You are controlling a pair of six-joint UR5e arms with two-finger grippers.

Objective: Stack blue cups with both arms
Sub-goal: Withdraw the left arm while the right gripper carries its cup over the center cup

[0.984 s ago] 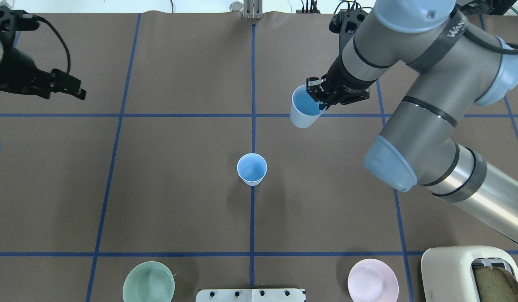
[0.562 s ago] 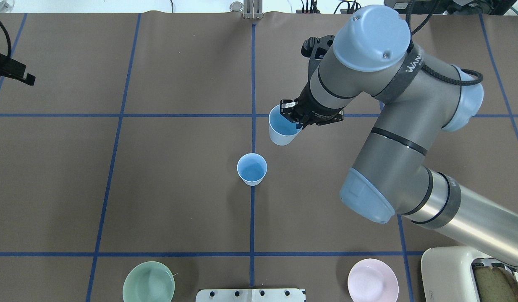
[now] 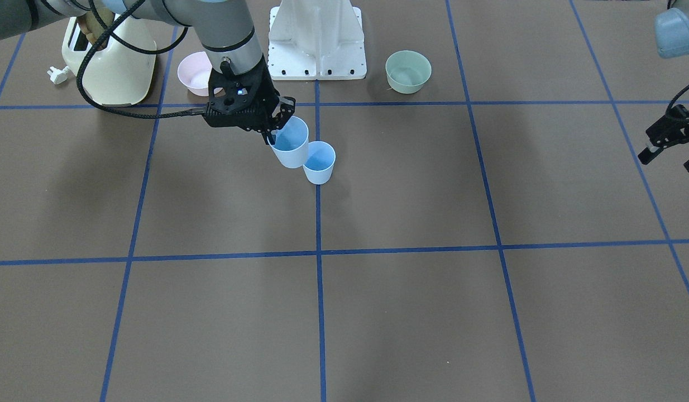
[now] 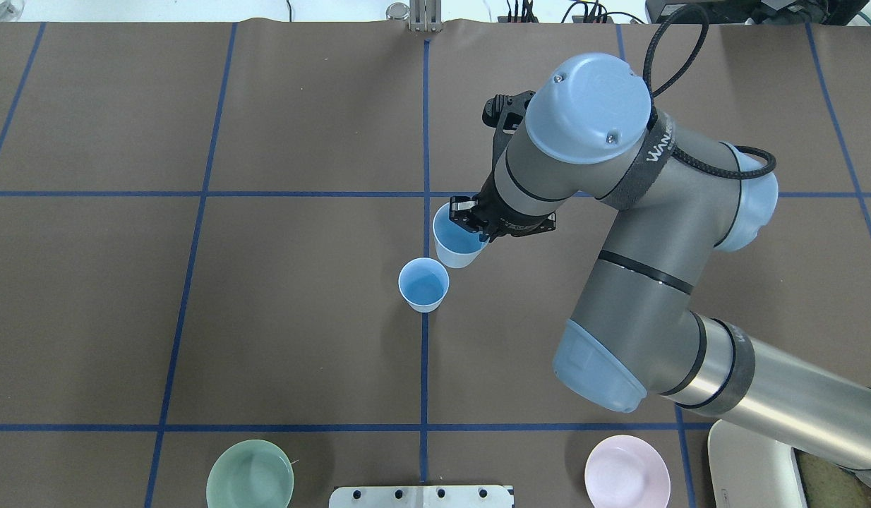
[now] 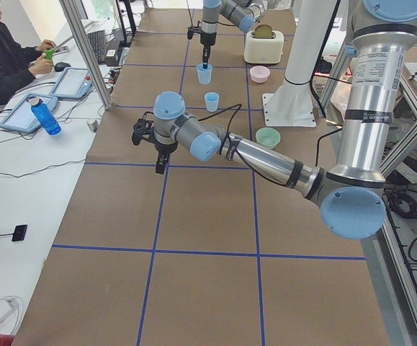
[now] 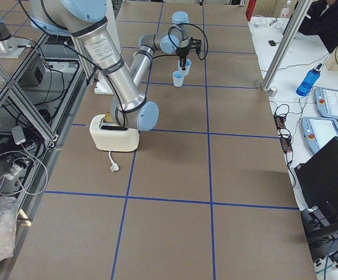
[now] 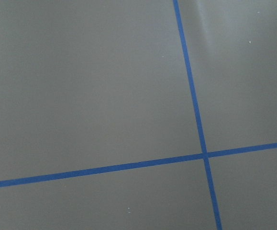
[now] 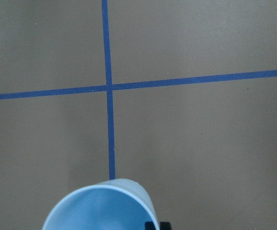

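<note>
One blue cup (image 4: 423, 285) stands upright on the table's centre line; it also shows in the front view (image 3: 319, 162). My right gripper (image 4: 478, 222) is shut on the rim of the second blue cup (image 4: 455, 243) and holds it tilted, above the table, just beside the standing cup on its far right. In the front view the held cup (image 3: 290, 142) hangs under the right gripper (image 3: 272, 131) and overlaps the standing cup's edge. The right wrist view shows the held cup's rim (image 8: 100, 206). My left gripper (image 3: 668, 139) is open and empty at the table's far left side.
A mint-green bowl (image 4: 250, 474) and a pink bowl (image 4: 627, 471) sit near the robot's edge, either side of the white pedestal base (image 4: 421, 496). A cream toaster (image 3: 107, 61) with bread stands at the right corner. Blue tape lines cross the brown table.
My right arm has carried the held cup left and nearer, from the far right to just beside the standing cup. My left gripper has drawn back out of the overhead view.
</note>
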